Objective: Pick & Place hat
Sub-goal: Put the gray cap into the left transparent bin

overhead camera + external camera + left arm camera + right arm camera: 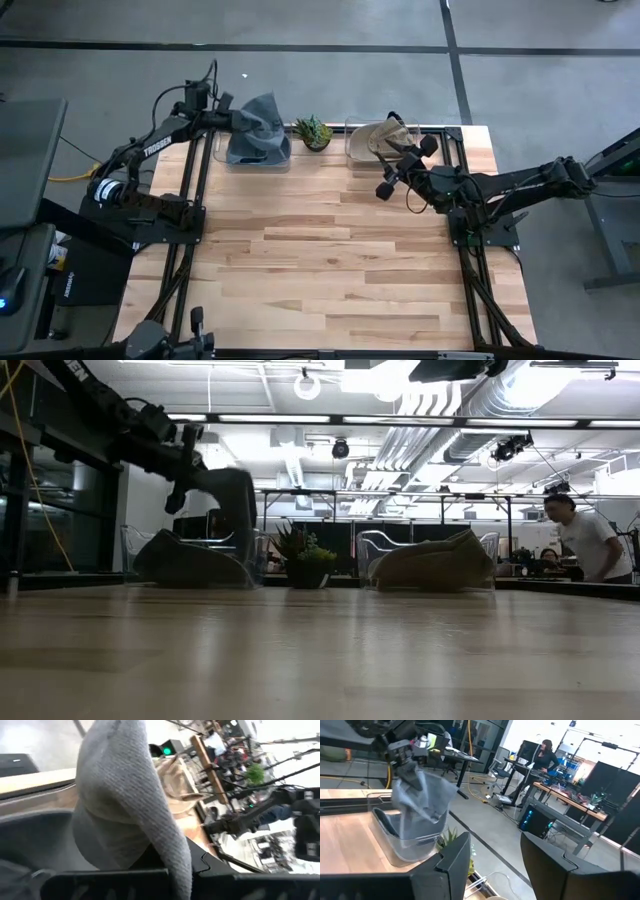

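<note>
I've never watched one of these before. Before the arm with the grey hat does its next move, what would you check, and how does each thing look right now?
1. Hat gripped: the left gripper holds the grey hat lifted above its clear bin. Ok.
2. Hat free of the bin: its lower edge seems to hang near the rim. Cannot tell.
3. Right gripper out of the way: open, by the other bin holding the tan hat. Ok.
4. Small plant between the bins upright and untouched. Ok.
5. Bare table in front for setting down. Ok.
6. Person far behind the table. Ok.
</note>
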Motion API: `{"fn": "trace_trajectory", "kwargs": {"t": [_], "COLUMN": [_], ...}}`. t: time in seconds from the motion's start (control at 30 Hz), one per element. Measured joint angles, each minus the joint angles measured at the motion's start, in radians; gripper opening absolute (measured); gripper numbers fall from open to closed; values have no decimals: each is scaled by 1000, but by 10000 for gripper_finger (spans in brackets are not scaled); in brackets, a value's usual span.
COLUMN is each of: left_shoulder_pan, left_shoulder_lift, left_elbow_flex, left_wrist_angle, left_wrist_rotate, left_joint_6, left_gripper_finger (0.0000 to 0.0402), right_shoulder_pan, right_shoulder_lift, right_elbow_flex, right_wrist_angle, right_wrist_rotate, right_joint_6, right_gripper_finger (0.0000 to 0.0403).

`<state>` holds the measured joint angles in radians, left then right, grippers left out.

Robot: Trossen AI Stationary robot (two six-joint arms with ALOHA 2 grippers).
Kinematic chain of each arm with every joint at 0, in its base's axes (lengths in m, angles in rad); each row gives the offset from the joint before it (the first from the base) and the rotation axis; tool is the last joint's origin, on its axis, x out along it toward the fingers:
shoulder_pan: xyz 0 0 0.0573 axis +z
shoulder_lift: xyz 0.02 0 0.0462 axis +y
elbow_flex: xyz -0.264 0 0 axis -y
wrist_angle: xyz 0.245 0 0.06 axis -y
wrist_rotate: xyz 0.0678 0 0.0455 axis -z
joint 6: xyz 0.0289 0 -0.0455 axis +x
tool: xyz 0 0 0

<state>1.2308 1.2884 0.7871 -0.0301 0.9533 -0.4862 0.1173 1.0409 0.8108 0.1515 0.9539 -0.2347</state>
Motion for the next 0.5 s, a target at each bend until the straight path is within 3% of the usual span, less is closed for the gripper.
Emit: {"fn": "trace_trajectory", "kwargs": {"t": [0.23, 0.5], "left_shoulder_pan": [0, 0], "left_shoulder_lift": [1, 1], "left_elbow_flex": [-82, -90], "left_wrist_angle": [39, 20], "left_wrist_rotate": [-81, -218], "left_joint_6": [16, 37], "left_gripper_finger": [0, 0], "right_shoulder_pan": [0, 0], "right_shoulder_lift": [0, 0], "right_elbow_flex": [0, 0], "right_wrist_angle": [-2, -7], "right_wrist_rotate": [5, 5], "right_joint_6": [0, 26], "right_gripper_finger": [169, 169]}}
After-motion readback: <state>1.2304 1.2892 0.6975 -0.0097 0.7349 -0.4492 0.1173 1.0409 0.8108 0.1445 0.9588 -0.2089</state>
